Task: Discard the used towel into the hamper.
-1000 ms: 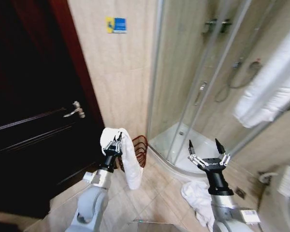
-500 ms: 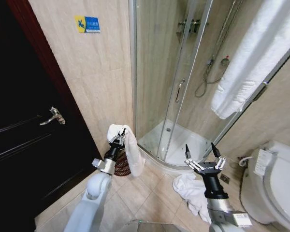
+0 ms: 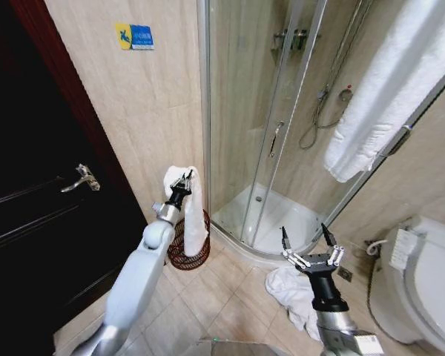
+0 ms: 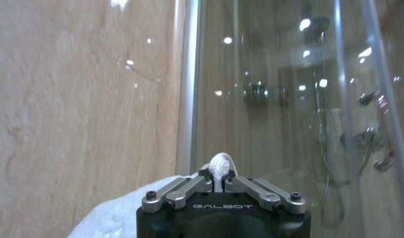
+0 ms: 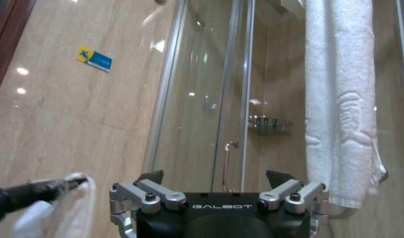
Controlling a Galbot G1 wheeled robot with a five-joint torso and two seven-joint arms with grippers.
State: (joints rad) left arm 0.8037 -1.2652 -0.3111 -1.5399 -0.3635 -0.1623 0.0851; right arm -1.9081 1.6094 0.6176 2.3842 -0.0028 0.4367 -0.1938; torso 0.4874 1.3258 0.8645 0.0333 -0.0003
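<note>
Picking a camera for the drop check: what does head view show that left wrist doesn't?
Head view alone: the hamper on the floor under the hanging towel, the dark door, a second towel on the floor, and the open right gripper low by the shower. Left wrist alone: the left gripper fingers pinching a fold of towel, seen close. Both: the held towel, beige wall and glass shower enclosure.

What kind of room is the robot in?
A bathroom, most likely. There is a glass shower, a toilet and a white towel hanging on a rail. The left hand holds a used towel over the hamper.
</note>
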